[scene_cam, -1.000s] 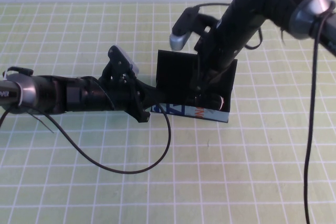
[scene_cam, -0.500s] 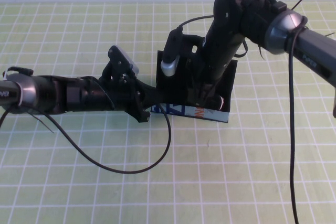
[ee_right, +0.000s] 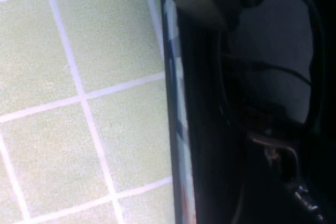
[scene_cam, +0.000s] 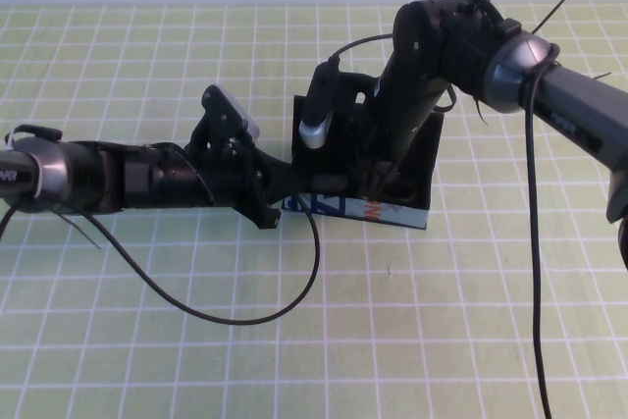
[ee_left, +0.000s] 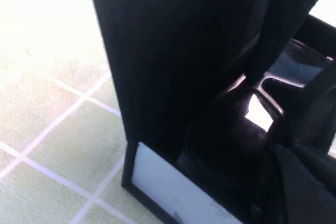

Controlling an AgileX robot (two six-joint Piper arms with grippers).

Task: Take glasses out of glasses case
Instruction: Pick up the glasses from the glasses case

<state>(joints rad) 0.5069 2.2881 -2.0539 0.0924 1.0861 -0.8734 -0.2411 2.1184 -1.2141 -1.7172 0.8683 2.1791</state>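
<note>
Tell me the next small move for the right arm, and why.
Probably close the right gripper on the glasses. It reaches down into the open glasses case, where the glasses lie with nothing lifted. The left gripper sits at the case's left end, apparently steadying it.

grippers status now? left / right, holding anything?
Left gripper: at the glasses case's left end, shut, whether it holds anything cannot be told.
Right gripper: down inside the case at the glasses, state cannot be told.
</note>
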